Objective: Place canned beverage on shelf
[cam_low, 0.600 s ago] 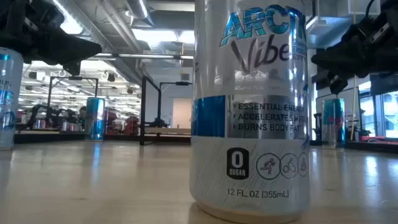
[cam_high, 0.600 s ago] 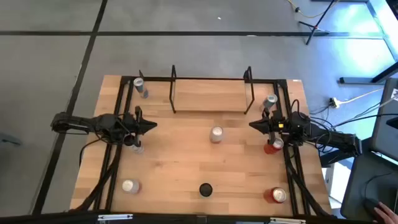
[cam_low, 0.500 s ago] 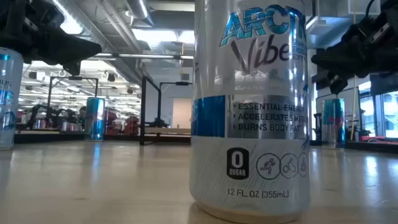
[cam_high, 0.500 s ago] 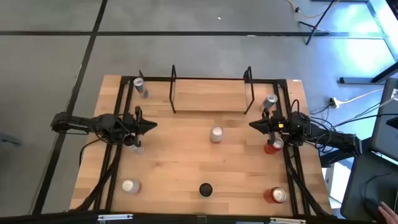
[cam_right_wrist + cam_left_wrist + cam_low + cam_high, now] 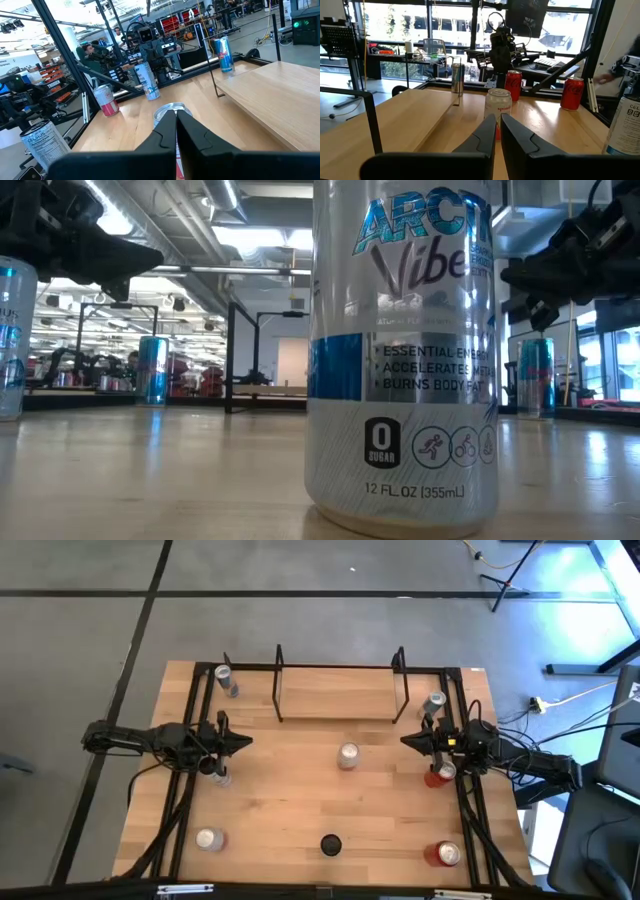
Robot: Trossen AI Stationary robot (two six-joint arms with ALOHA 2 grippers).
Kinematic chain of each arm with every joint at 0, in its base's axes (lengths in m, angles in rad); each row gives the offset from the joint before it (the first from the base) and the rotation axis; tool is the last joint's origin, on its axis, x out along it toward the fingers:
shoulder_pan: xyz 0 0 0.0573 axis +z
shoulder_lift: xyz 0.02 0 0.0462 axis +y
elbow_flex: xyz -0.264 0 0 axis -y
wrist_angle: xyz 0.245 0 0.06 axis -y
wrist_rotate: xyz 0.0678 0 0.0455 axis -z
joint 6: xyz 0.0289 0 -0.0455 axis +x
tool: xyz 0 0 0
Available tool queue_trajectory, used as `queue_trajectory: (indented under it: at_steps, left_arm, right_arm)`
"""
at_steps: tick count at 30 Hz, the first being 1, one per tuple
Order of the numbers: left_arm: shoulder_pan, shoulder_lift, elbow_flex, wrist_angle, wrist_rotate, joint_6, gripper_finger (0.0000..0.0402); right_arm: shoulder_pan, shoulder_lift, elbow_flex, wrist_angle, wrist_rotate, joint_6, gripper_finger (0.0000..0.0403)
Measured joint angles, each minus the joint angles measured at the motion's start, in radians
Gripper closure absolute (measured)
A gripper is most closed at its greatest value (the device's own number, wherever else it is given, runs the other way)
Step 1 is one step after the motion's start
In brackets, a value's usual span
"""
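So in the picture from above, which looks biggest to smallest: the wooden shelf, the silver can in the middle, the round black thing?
1. Light-wood shelf, by far.
2. Silver can and small round black object: they look about alike, so no ranking.

Silver-and-blue can (image 5: 400, 360) — light-wood shelf (image 5: 338, 692), seemingly black-framed.

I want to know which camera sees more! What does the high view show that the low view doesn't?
Only the high view shows the whole table, the empty shelf, two red cans at the right side and both arms reaching in from the sides. Only the low view shows the writing on a big silver can right in front, and the room behind. Both show the left hand and the right hand, both shut and holding nothing.
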Motion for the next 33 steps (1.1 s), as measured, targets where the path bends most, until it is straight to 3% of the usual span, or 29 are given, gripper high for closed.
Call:
queue_trajectory:
  at_steps: [27,33]
  left_arm:
    - [0.000,0.000,0.000,0.000,0.000,0.000,0.0382]
    - [0.000,0.000,0.000,0.000,0.000,0.000,0.0382]
  right_arm:
    - [0.001,0.000,0.000,0.001,0.000,-0.010,0.0400]
    - [0.001,0.000,0.000,0.134,0.001,0.064,0.0400]
